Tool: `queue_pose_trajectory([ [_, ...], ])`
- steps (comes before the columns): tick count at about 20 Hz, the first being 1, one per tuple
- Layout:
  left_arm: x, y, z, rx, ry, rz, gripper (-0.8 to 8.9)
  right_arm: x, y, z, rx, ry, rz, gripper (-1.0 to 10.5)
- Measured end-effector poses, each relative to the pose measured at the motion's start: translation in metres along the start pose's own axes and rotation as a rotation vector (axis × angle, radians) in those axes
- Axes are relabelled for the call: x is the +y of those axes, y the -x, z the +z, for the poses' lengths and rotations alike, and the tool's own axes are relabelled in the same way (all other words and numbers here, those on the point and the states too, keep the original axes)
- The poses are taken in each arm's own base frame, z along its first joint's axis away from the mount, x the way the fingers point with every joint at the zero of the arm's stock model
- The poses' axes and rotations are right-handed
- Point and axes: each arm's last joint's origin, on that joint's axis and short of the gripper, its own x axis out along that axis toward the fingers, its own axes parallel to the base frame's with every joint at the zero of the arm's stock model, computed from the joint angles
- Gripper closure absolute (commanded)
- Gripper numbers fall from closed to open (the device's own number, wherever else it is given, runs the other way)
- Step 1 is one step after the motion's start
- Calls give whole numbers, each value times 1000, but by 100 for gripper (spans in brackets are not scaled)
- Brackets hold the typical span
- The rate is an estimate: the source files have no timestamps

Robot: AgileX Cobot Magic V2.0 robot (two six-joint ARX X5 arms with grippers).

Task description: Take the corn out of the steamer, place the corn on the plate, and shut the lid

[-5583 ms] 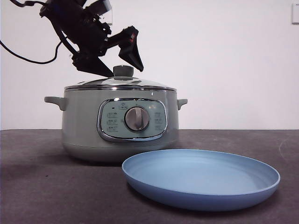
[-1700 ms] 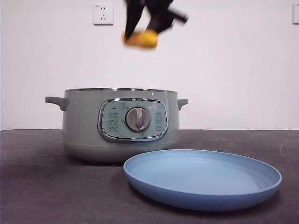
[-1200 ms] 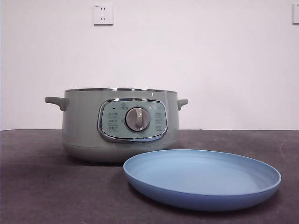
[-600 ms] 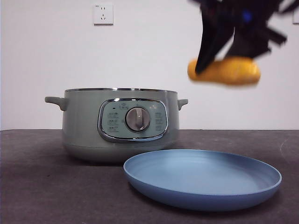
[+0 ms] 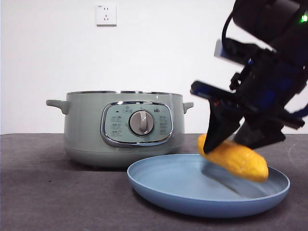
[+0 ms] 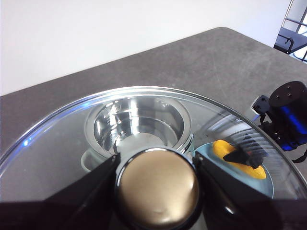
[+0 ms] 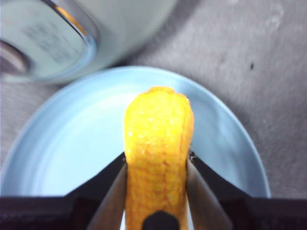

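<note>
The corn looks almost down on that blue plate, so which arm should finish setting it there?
The right. Its gripper is shut on the corn, just above the plate, so it need only lower and let go. The left gripper is busy holding the lid by its knob, up above the open steamer.

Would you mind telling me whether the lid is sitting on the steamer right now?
No, the steamer stands open in the front view, while the left gripper holds the lid by its knob, up above the pot.
</note>
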Motion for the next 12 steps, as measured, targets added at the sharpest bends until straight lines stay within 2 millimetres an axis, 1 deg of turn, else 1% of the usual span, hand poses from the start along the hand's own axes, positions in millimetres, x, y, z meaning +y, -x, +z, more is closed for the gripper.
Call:
queue_pose_trajectory([
  [5, 1, -8, 2, 21, 3, -2, 822, 0, -19, -10, 52, 0, -11, 959],
  [6, 2, -10, 3, 23, 4, -2, 822, 0, -20, -9, 46, 0, -9, 958],
  [7, 2, -13, 4, 23, 3, -1, 822, 0, -21, -10, 47, -2, -9, 931],
  [8, 3, -17, 5, 24, 3, -2, 822, 0, -21, -10, 47, -2, -9, 875],
  [10, 4, -25, 8, 35, 4, -3, 822, 0, -21, -10, 47, -2, -9, 705],
  [12, 6, -34, 10, 48, 6, -5, 822, 0, -20, -9, 47, -1, -4, 559],
])
